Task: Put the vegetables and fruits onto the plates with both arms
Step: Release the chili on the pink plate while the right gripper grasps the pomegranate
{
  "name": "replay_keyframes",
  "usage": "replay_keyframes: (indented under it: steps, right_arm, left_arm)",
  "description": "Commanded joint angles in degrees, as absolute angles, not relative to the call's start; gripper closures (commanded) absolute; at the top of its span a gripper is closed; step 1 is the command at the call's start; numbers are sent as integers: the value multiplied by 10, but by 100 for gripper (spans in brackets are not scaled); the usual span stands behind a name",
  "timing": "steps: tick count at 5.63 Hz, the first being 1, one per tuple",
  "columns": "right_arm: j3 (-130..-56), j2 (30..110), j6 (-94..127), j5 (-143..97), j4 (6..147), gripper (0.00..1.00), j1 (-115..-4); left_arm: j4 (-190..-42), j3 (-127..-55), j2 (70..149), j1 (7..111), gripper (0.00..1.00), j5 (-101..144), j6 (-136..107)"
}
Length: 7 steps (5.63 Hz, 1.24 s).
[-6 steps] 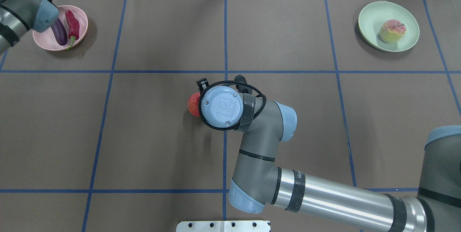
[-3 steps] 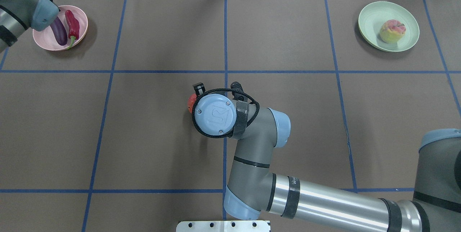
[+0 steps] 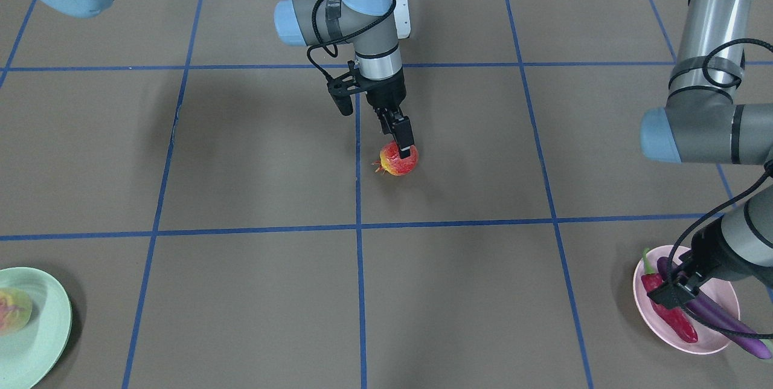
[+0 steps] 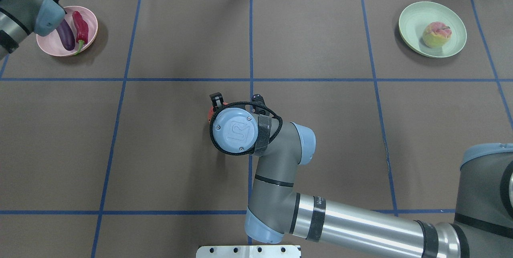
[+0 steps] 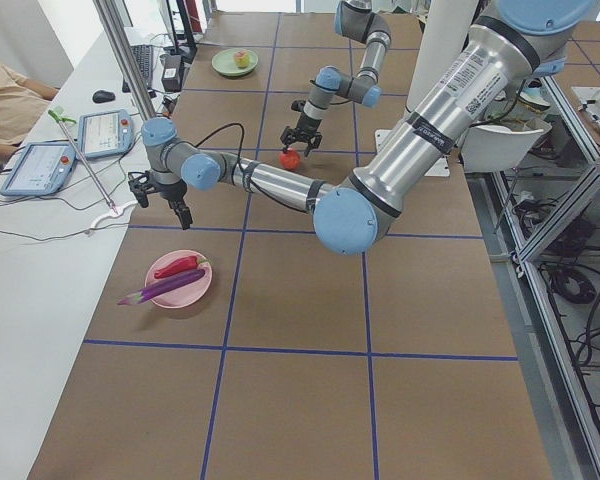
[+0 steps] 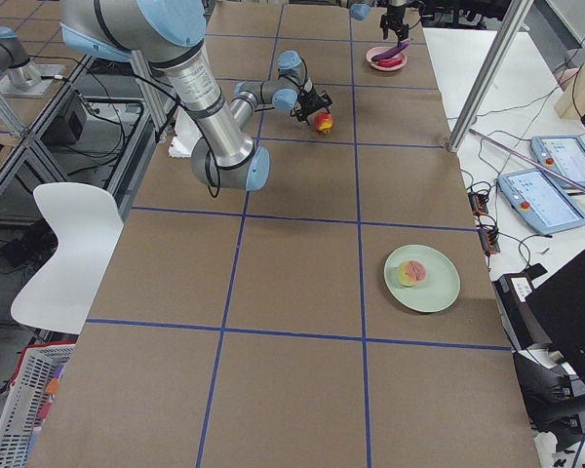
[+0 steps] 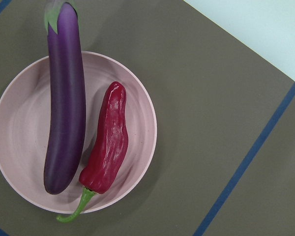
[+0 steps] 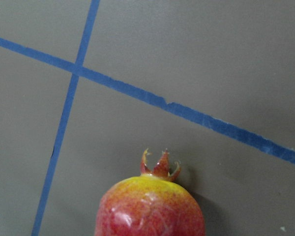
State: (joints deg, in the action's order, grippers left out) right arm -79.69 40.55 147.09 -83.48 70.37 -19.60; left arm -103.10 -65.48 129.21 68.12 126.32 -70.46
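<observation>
The red-and-yellow pomegranate lies on the table's middle, crown sideways; it fills the bottom of the right wrist view. My right gripper is straight over it, open, with one finger down at its top. The wrist hides most of the fruit in the overhead view. The eggplant and chili pepper lie side by side in the pink plate. My left gripper hovers above that plate, open and empty. The peach sits in the mint green plate.
The brown table cover has a grid of blue tape lines. The white base pedestal is at the near edge. A metal post and tablets stand along the far side.
My right wrist has moved left and toward the robot, over the pomegranate, hiding more of it. The pomegranate has stayed put. The left arm has barely shifted.
</observation>
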Motion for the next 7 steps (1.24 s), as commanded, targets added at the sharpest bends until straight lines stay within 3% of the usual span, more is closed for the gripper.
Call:
replay_keyframes:
  steps: [1, 3, 4, 7]
  right_arm:
    - [-793, 403, 1472, -831, 700, 0, -196]
    - [-793, 402, 1480, -817, 699, 75, -197]
    - [-798, 402, 1471, -817, 700, 100, -197]
    - [-844, 406, 1317, -840, 810, 100, -264]
  left_arm:
    - [-1031, -656, 1292, 681, 0, 1261, -705]
    - [-1031, -660, 1293, 679, 0, 1259, -724]
    - [-1031, -660, 1293, 679, 0, 1259, -724]
    - [-1029, -719, 1266, 681, 0, 1262, -720]
